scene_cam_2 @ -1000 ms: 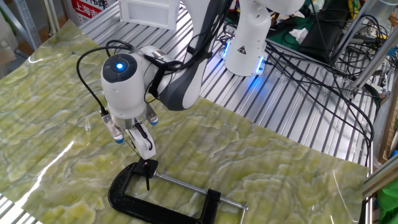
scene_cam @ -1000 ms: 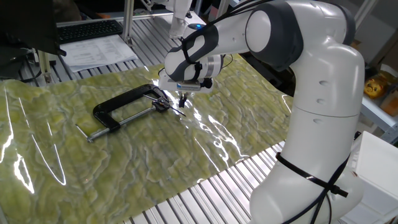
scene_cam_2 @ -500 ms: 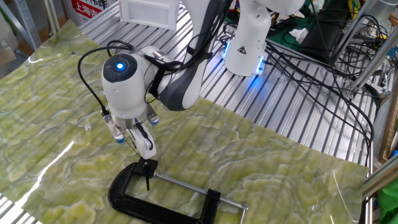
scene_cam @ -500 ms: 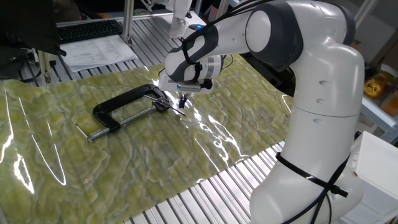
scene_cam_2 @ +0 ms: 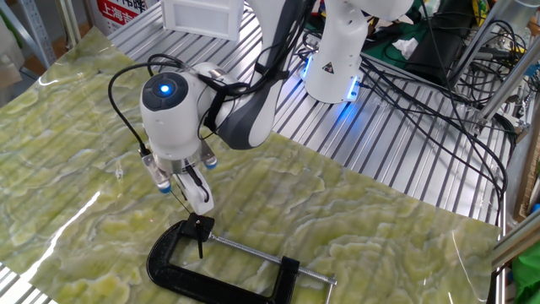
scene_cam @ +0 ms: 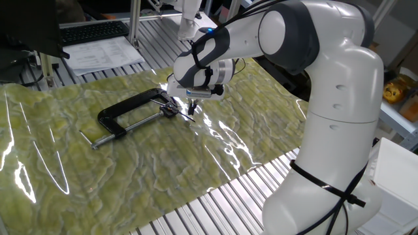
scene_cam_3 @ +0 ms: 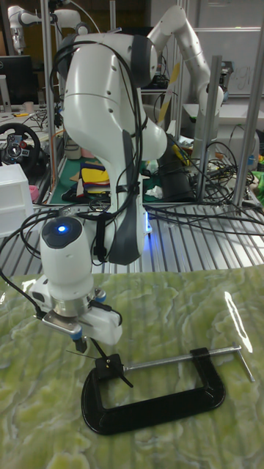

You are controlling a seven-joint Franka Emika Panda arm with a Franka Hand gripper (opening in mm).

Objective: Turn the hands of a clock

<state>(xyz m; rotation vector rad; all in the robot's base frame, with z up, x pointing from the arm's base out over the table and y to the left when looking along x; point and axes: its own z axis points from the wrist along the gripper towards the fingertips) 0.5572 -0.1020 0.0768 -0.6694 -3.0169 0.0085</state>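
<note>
- Gripper [scene_cam_2: 199, 205] poised just above the clock hands [scene_cam_2: 200, 236]; fingers are closed.
- Directly beneath, a tiny clock held in the C-clamp [scene_cam_2: 221, 276] jaw on the green mat [scene_cam_2: 371, 228].
- Probably light, thin, easily bent; best pushed near the tip, gently.

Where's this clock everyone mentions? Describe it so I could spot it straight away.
Find the black C-clamp lying on the green marbled sheet. At its screw tip, right below the gripper, sits the tiny clock: a small black piece with thin dark hands sticking out, unlike the clamp's thick frame.
</note>
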